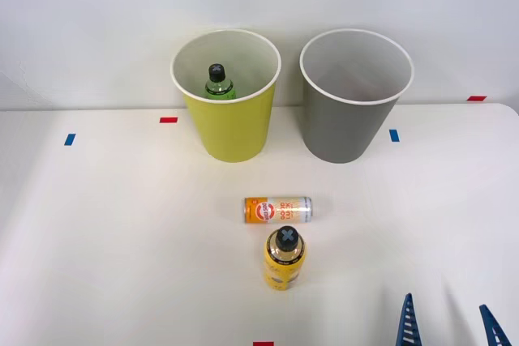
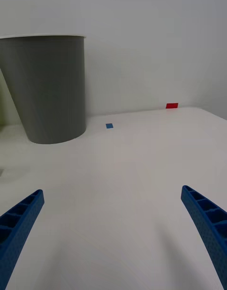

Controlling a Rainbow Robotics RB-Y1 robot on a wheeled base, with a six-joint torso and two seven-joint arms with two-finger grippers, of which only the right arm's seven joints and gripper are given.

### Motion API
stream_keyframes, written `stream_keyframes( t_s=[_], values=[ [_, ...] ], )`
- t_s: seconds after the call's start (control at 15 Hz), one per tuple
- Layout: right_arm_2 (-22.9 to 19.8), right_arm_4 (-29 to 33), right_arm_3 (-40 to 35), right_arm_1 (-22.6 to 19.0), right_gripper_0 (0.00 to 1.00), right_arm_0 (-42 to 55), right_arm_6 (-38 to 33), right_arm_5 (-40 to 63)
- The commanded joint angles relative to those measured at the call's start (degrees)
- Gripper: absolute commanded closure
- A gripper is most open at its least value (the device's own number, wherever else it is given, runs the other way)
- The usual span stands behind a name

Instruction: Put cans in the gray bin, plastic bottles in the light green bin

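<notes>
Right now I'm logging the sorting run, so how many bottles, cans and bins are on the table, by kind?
Black-capped plastic bottles: 2, a green one inside the yellow-green bin, a yellow one on the table
Orange-and-white metal can: 1
Round tapered bins: 2, yellow-green and gray
Total: 5

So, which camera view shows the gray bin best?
The front view: the gray bin appears whole there, with its white rim and inside visible, beside the light green bin. The right wrist view shows its outer wall and rim edge, not the inside.
</notes>
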Motion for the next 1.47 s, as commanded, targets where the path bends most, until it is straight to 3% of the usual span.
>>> stream_keyframes(
  t_s=[0.07,1.47],
  values=[
    [0.0,0.0,0.0,0.0,0.0,0.0,0.0,0.0],
    [0.0,0.0,0.0,0.0,0.0,0.0,0.0,0.0]
  ],
)
